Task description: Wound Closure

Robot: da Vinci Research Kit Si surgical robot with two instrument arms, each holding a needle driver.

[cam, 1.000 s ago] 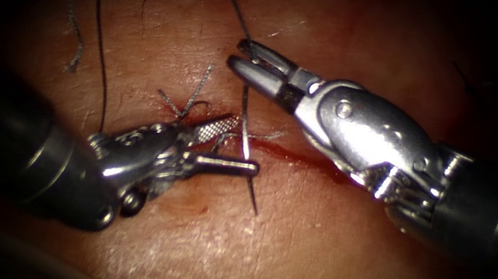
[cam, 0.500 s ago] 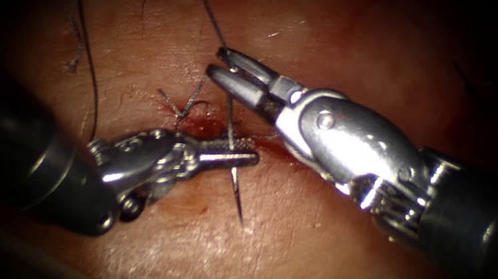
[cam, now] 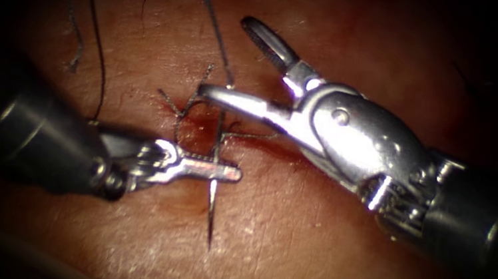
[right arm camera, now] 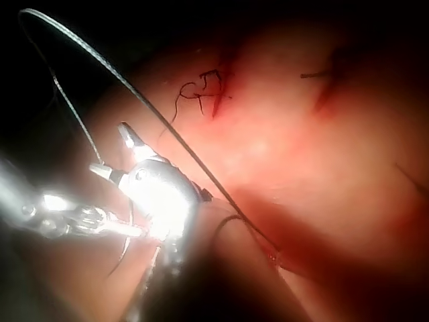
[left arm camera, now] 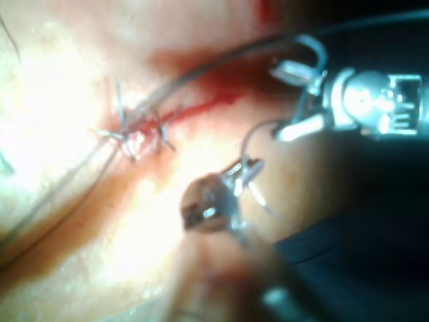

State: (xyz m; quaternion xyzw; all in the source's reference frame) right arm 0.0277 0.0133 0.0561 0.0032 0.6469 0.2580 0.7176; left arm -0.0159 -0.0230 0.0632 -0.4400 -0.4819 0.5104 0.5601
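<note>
Pork-belly tissue (cam: 311, 251) makes up the whole working surface, pinkish and glistening, with a cut (cam: 287, 155) running across it and red fluid (cam: 200, 126) pooled at the cut's left end; beyond the lit patch the surroundings are dark, and no writing can be read anywhere. Short cut ends of thread (cam: 184, 105) stand up just left of that pool. The left claw (cam: 226, 172) is clamped on the curved needle (cam: 211, 204) partway along its curve, just below the cut; the needle's point sticks out below the claw, free of the tissue. The right claw (cam: 226, 55) is spread wide above the cut, holding nothing, and the dark thread (cam: 212, 15) passes between its jaws.
</note>
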